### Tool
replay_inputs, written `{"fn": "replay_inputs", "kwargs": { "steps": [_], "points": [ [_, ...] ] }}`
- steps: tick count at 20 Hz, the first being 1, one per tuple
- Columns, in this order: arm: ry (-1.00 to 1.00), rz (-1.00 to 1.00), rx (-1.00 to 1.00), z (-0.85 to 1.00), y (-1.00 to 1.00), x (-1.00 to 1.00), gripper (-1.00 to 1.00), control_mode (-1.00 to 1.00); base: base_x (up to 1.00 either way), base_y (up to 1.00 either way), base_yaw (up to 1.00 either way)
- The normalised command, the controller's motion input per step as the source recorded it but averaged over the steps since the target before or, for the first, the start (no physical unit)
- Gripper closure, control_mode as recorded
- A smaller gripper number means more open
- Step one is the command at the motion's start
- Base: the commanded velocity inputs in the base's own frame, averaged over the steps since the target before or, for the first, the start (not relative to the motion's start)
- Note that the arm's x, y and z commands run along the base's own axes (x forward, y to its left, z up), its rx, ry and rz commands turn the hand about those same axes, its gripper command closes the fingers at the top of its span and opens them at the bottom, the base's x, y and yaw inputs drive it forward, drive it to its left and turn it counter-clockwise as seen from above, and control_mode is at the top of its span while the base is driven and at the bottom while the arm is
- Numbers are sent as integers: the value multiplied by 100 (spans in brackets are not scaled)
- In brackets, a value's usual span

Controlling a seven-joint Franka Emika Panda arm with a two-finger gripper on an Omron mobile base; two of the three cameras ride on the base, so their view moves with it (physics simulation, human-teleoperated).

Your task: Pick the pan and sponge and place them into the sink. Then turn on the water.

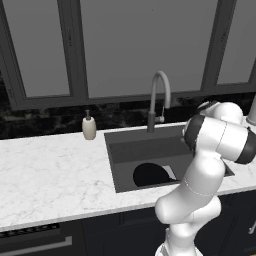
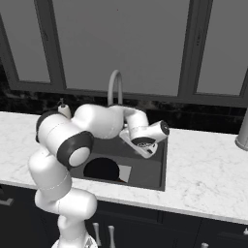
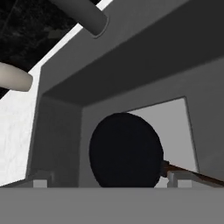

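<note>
gripper [image 3: 107,183] hanging wide open right over the pan [image 3: 126,150], which already sits flat in the sink [image 3: 65,140], looks let go on purpose.

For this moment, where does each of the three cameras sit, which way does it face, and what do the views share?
Left base view: behind the arm on its left, facing forward and down at the sink; white arm at lower right.
Right base view: behind on the right, same sink; arm from lower left, its hand over the basin.
Hand view: on the hand, looking into the basin at the pan; open claw tips at bottom.
Shared: pan, faucet, soap dispenser.
</note>
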Motion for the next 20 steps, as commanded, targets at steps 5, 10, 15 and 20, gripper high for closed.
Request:
{"fn": "replay_inputs", "kwargs": {
  "steps": [5,10,15,20],
  "points": [
    [0,-7,8,0,-1,16,-100,-100,0,0,0],
    [0,0,6,0,-3,0,-100,-100,0,0,0],
    [-3,0,18,0,0,8,-100,-100,0,0,0],
    [-11,0,12,0,0,15,-100,-100,0,0,0]
  ]
}}
